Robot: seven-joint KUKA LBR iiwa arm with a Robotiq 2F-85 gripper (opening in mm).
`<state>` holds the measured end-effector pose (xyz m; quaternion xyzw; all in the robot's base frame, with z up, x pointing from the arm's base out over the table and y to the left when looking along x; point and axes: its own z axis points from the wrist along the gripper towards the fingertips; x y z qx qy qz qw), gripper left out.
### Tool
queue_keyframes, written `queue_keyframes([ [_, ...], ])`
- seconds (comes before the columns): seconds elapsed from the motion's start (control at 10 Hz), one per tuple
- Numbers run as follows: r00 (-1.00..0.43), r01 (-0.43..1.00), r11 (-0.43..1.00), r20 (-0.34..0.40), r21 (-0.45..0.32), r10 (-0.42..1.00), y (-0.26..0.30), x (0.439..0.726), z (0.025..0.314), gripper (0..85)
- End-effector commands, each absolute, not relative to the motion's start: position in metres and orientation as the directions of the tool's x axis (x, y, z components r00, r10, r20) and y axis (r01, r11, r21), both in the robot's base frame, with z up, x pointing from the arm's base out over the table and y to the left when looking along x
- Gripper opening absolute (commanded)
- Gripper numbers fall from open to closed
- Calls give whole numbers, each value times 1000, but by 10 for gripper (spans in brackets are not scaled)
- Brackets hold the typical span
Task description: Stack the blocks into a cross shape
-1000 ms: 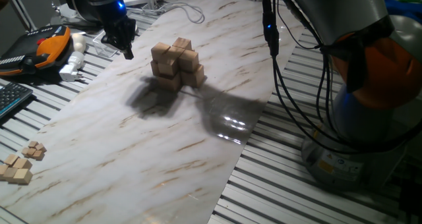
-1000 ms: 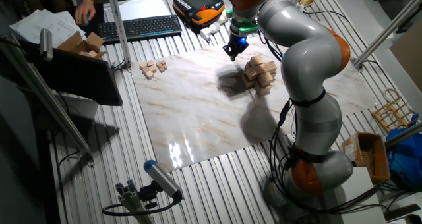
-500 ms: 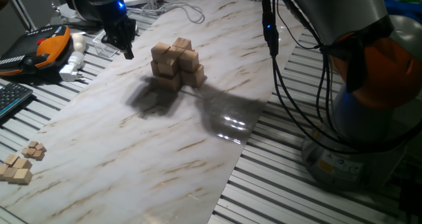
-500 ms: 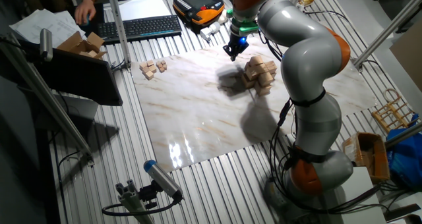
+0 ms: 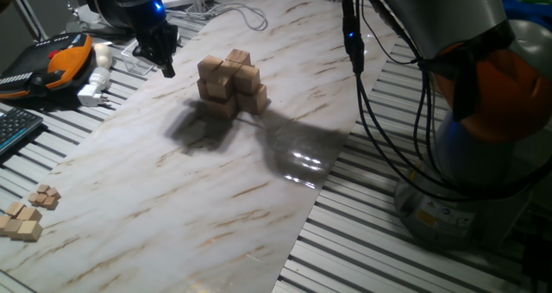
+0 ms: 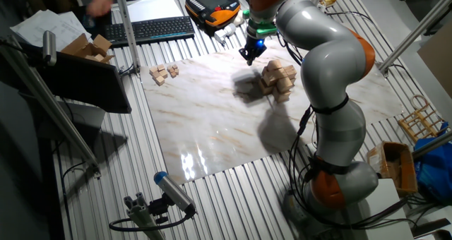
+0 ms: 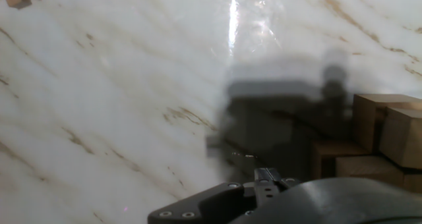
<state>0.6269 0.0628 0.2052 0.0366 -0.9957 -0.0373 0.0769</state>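
The blocks (image 5: 231, 84) are light-tan wooden cubes piled in a tight two-layer stack on the marble board (image 5: 216, 190). The stack also shows in the other fixed view (image 6: 277, 78) and at the right edge of the hand view (image 7: 382, 135). My gripper (image 5: 166, 66) hangs to the left of the stack, apart from it and well above the board. It also shows in the other fixed view (image 6: 247, 58). Its fingers look closed together and hold nothing. The hand view shows the gripper body and the fingertips.
A cluster of tiny wooden cubes (image 5: 26, 215) lies at the board's near left corner, also in the other fixed view (image 6: 162, 73). An orange teach pendant (image 5: 60, 56), a white plug (image 5: 95, 90) and a keyboard (image 6: 152, 30) lie beyond the board. Black cables (image 5: 362, 86) hang at right.
The arm, gripper and blocks have not moved. A person's hand near the keyboard in the other fixed view has shifted and is blurred.
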Motion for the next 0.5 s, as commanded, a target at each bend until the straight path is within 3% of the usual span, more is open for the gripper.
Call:
queue_keyframes([
  [0.0,-985,-69,994,153,79,-80,63,627,205,0],
  [0.4,-985,-58,994,158,90,-72,65,627,204,0],
])
